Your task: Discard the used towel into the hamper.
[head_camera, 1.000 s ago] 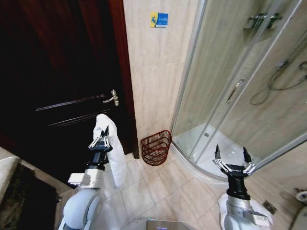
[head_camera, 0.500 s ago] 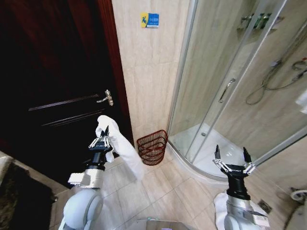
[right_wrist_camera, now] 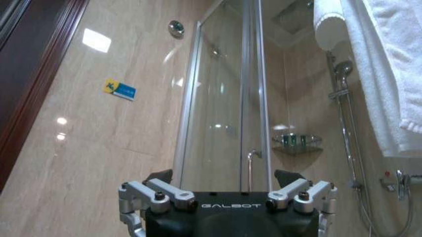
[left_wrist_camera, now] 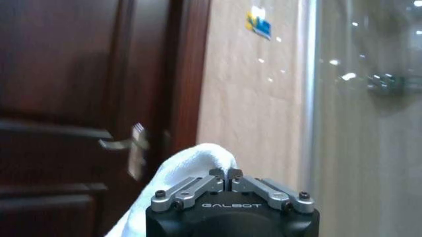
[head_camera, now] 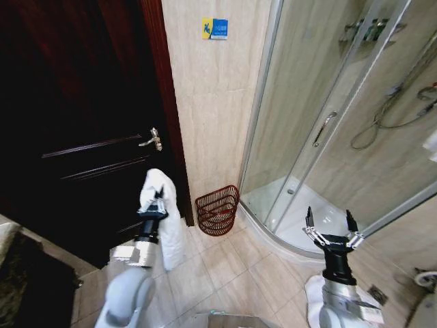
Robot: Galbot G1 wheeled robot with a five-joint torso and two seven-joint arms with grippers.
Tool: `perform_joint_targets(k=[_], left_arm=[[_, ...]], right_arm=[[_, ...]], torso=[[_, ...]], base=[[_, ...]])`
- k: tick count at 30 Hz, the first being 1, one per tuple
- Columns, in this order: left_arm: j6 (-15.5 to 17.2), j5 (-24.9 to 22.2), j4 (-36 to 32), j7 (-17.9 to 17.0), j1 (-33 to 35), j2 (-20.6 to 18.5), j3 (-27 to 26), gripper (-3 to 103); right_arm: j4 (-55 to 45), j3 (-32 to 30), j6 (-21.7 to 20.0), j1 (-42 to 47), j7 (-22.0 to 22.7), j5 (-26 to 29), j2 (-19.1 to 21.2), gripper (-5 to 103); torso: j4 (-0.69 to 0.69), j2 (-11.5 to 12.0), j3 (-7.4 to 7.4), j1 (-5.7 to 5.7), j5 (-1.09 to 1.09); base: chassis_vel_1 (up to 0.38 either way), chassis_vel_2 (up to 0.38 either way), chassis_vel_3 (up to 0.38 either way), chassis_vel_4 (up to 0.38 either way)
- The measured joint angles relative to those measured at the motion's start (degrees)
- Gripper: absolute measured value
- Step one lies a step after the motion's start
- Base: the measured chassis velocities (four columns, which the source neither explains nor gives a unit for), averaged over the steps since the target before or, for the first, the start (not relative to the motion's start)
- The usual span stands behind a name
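Towel [head_camera: 166,222], white, hangs lower left of centre, clamped near its top in the left pincer [head_camera: 156,203]; soft, light, likely to sway. Hamper [head_camera: 218,210] stands on the floor at centre. Right pincer [head_camera: 328,229] spread wide, idle, lower right.

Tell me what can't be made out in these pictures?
- Inside of the hamper: head view, too small and far off.
- Lower end of the towel: left wrist view, cut off by the picture's bottom edge.
- Blue sign's wording: head view, too small.
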State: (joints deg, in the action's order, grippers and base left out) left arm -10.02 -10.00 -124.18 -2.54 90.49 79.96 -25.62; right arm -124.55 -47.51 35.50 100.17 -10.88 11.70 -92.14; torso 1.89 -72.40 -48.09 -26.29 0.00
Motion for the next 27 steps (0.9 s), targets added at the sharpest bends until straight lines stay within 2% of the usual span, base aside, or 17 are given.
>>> perform_joint_targets(k=[4, 7, 14, 22, 27], left_arm=[[-3.5, -1.9, 3.4, 2.3, -2.0, -0.9, 2.3, 2], [-4.5, -4.0, 3.9, 3.9, -3.0, -1.6, 2.1, 2], [-4.6, -7.4, 4.7, 5.7, -5.2, -3.5, 1.0, 2], [-4.3, -8.5, 9.6, 8.7, -8.4, -6.0, 3.4, 2], [-3.8, -11.1, 13.3, 9.7, -13.3, -9.4, 5.8, 2]], right_arm=[[0.0, 0.0, 0.0, 0.0, 0.0, 0.0, 0.0, 100], [0.0, 0.0, 0.0, 0.0, 0.0, 0.0, 0.0, 100], [0.0, 0.0, 0.0, 0.0, 0.0, 0.0, 0.0, 100], [0.0, 0.0, 0.0, 0.0, 0.0, 0.0, 0.0, 100], [0.0, 0.0, 0.0, 0.0, 0.0, 0.0, 0.0, 100]], torso=[[-0.01, 0.0, 0.0, 0.0, 0.0], [0.0, 0.0, 0.0, 0.0, 0.0], [0.0, 0.0, 0.0, 0.0, 0.0], [0.0, 0.0, 0.0, 0.0, -0.01], [0.0, 0.0, 0.0, 0.0, -0.01]], base=[[0.0, 0.0, 0.0, 0.0], [0.0, 0.0, 0.0, 0.0], [0.0, 0.0, 0.0, 0.0], [0.0, 0.0, 0.0, 0.0], [0.0, 0.0, 0.0, 0.0]])
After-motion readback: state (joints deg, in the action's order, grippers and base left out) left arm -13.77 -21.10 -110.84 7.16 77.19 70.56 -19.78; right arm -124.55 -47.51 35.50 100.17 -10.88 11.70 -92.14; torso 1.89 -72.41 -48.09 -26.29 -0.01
